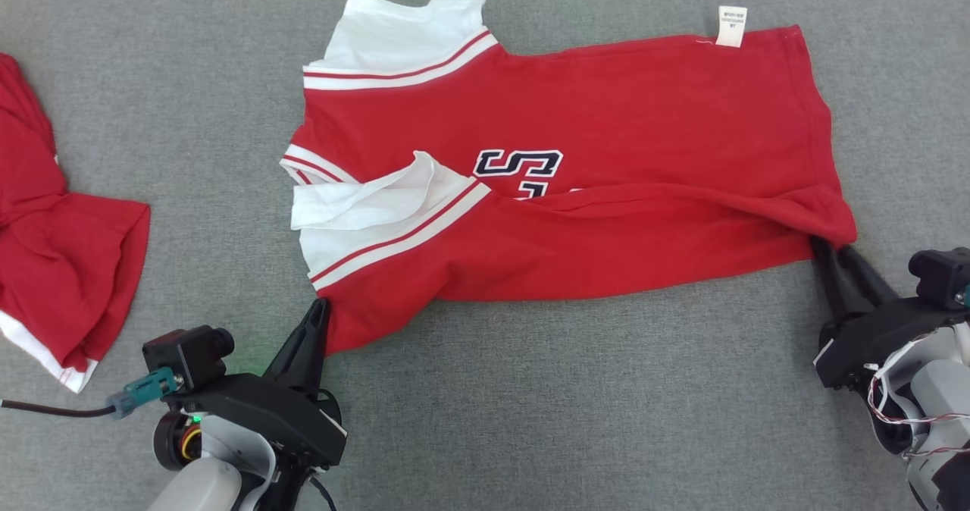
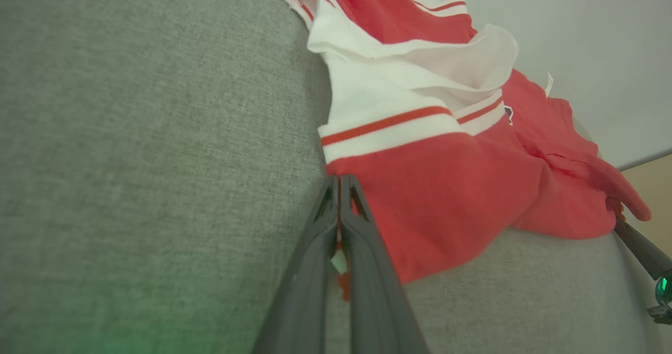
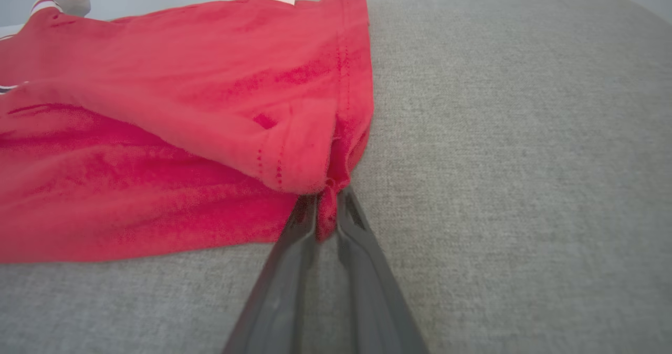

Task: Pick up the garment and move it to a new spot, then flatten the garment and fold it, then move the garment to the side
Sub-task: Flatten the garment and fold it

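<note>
The garment (image 1: pixel 606 117) is a red shirt with white, red-striped sleeves and dark lettering, spread sideways across the grey cloth surface (image 1: pixel 530 420). Its near half is folded over along the middle, and a white label (image 1: pixel 731 26) sticks out at the far hem. My left gripper (image 1: pixel 322 308) is shut on the shirt's near edge just below the near sleeve; a bit of red cloth shows between the fingers (image 2: pixel 362 228). My right gripper (image 1: pixel 832 249) pinches the near hem corner (image 3: pixel 328 186), with the cloth caught between the two converging fingertips.
A second red garment with white trim (image 1: pixel 61 261) lies bunched at the left edge of the surface. A pale wall (image 2: pixel 588 39) stands beyond the far edge. Bare grey cloth stretches in front of the shirt between my two arms.
</note>
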